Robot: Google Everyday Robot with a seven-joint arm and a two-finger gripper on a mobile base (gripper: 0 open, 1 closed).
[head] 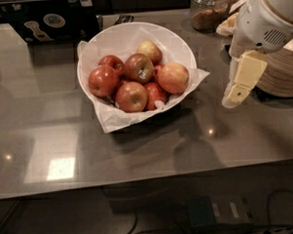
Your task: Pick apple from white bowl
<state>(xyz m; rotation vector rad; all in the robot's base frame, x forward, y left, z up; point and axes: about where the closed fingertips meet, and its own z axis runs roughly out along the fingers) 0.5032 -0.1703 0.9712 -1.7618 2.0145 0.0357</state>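
The white bowl (pixel 118 39) lined with crumpled white paper stands on the grey counter, upper middle of the camera view. It holds several apples. The apple (pixel 173 78), pale orange-yellow with a pink blush, lies at the bowl's right side. Deep red apples (pixel 103 81) fill the left and middle, and a smaller yellow-green apple (pixel 150 51) lies at the back. My gripper (pixel 237 91) hangs from the white arm at the upper right. It is to the right of the bowl, above the counter, and holds nothing.
Stacks of small cream paper bowls (pixel 281 71) stand at the right edge behind the gripper. A glass jar (pixel 207 11) of brown food is at the back. A dark laptop (pixel 45 18) is at the back left. The counter's front edge runs below.
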